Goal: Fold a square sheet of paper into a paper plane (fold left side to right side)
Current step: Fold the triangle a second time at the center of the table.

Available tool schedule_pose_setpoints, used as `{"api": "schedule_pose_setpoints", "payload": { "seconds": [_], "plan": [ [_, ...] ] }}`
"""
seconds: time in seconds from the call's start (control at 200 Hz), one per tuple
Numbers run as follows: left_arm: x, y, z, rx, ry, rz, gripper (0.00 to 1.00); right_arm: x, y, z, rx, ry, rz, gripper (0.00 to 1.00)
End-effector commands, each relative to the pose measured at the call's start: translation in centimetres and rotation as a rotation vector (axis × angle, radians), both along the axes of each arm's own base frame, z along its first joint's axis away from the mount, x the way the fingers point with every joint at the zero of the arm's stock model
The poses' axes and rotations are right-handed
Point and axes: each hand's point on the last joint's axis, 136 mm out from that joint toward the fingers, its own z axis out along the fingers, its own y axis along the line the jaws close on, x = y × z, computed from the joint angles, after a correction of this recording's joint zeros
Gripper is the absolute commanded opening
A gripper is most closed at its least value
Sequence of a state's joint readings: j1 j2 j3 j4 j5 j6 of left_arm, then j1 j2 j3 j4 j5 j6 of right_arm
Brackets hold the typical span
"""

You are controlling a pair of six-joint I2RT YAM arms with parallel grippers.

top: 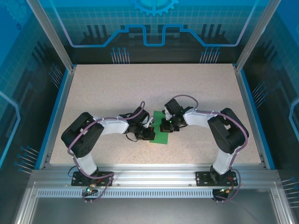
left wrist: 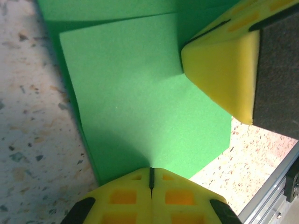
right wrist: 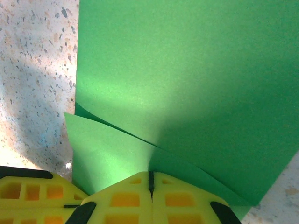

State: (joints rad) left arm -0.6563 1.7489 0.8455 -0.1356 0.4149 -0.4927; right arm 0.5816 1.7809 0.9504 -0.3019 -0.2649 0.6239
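Observation:
The square sheet of paper (top: 160, 137) is bright green and lies doubled over into a narrow strip at the middle of the table, between the two arms. My left gripper (top: 149, 133) is shut, and its closed yellow tips rest on the top layer of the sheet (left wrist: 140, 102). My right gripper (top: 164, 127) is also shut, its tips down on the sheet (right wrist: 187, 70) where the upper layer's edge crosses the lower layer. The right fingers (left wrist: 224, 70) show in the left wrist view, close beside the left gripper (left wrist: 151, 171). The layers gape slightly by the right gripper (right wrist: 150, 173).
Speckled beige tabletop (top: 140, 88) surrounds the paper. An aluminium rail (top: 149, 175) runs along the near edge, and in the left wrist view that rail (left wrist: 280, 182) is close to the sheet's corner. Blue-trimmed side walls (top: 56, 112) bound the table.

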Motion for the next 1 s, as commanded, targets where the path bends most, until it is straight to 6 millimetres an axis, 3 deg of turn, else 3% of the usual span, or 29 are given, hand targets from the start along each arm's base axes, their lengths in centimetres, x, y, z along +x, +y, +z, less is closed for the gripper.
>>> {"api": "schedule_pose_setpoints", "payload": {
  "seconds": [0.0,0.995],
  "plan": [
    [-1.7,2.7,-1.5,0.105,0.061,0.031,0.00,-1.8,-2.7,-2.6,-0.129,0.089,-0.011,0.00],
    [-3.6,6.5,-2.4,0.184,0.078,0.086,0.00,-1.9,-2.8,-2.5,-0.135,0.087,-0.007,0.00]
  ]
}}
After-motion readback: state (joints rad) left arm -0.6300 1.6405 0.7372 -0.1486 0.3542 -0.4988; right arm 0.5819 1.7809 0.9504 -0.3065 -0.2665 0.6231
